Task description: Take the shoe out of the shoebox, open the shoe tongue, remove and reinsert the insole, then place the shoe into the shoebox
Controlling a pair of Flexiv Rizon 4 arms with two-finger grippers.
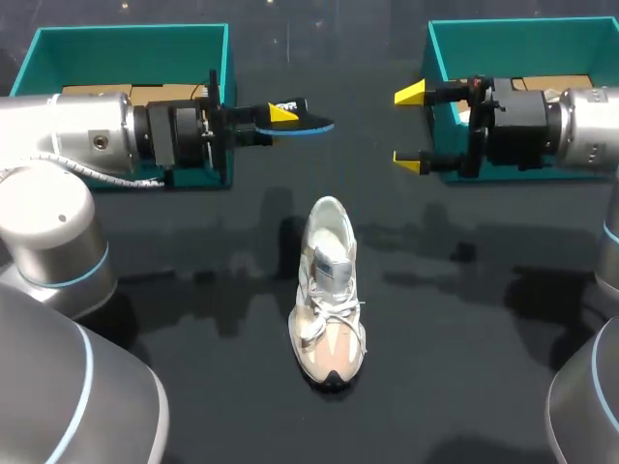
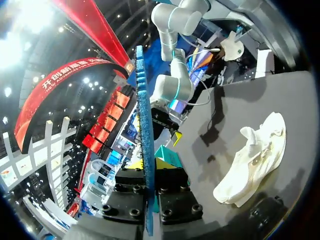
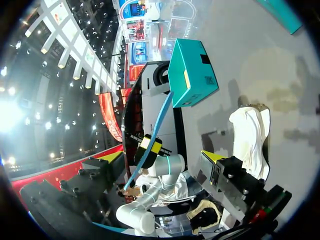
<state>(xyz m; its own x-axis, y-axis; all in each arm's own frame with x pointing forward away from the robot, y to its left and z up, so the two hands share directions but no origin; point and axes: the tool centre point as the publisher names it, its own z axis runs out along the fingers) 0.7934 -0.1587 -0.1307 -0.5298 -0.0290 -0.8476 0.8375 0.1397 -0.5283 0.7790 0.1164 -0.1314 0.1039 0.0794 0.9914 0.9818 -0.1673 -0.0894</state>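
Blue insole (image 1: 308, 125) is pinched edge-on in the left gripper (image 1: 280, 115), held off the table just to the right of the left shoebox (image 1: 126, 29). The right gripper (image 1: 408, 127) is spread wide with nothing in it, right by the right shoebox (image 1: 522, 23). The white shoe (image 1: 329, 290) sits on the black table (image 1: 464, 319) between the arms, outside both boxes, toe pointing away from them.

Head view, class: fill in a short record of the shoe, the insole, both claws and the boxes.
Shoe: standing on the table, between the arms
Insole: blue, out of the shoe, in the air
Left claw: shut on the insole
Right claw: open, empty
Boxes: left box, right box, both teal, open-topped
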